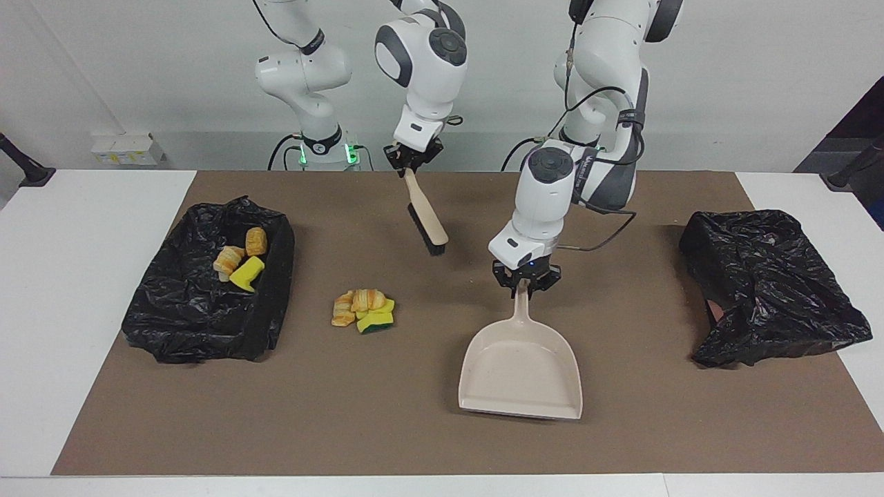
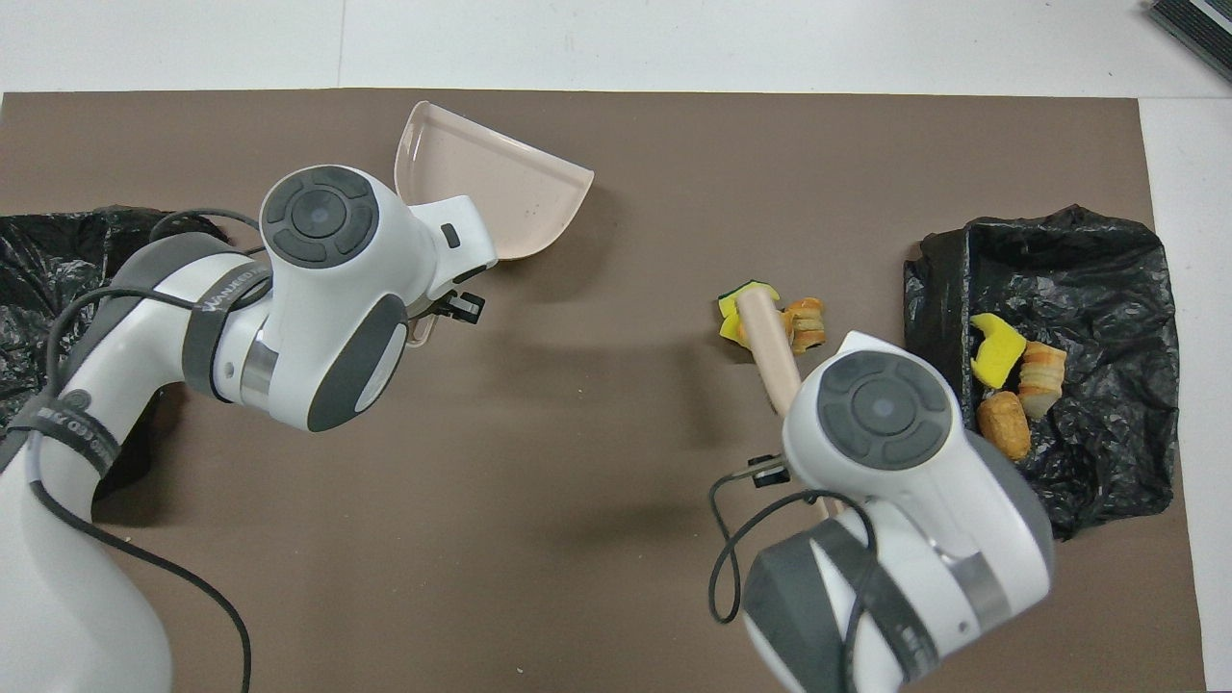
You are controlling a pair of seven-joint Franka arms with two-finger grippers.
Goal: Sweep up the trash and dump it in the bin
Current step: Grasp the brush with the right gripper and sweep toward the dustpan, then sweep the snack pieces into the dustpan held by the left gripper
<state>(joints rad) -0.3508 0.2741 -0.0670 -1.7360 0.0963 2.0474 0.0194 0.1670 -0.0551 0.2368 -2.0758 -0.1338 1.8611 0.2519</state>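
A loose heap of trash (image 1: 363, 310) (image 2: 807, 322), striped bread lumps and yellow sponge chunks, lies on the brown mat beside the bin (image 1: 181, 324) (image 2: 1107, 279), a box lined with a black bag. More trash (image 1: 239, 262) (image 2: 1006, 385) lies inside the bin. My left gripper (image 1: 523, 281) is shut on the handle of the beige dustpan (image 1: 521, 373) (image 2: 491, 188), which hangs tilted just over the mat. High over the mat, my right gripper (image 1: 412, 155) is shut on the brush (image 1: 425, 214) (image 2: 768, 345), bristles down. In the overhead view the brush handle overlaps the heap.
A second crumpled black bag (image 1: 766, 283) (image 2: 48, 298) lies at the left arm's end of the mat. White table (image 1: 83, 276) borders the mat at both ends.
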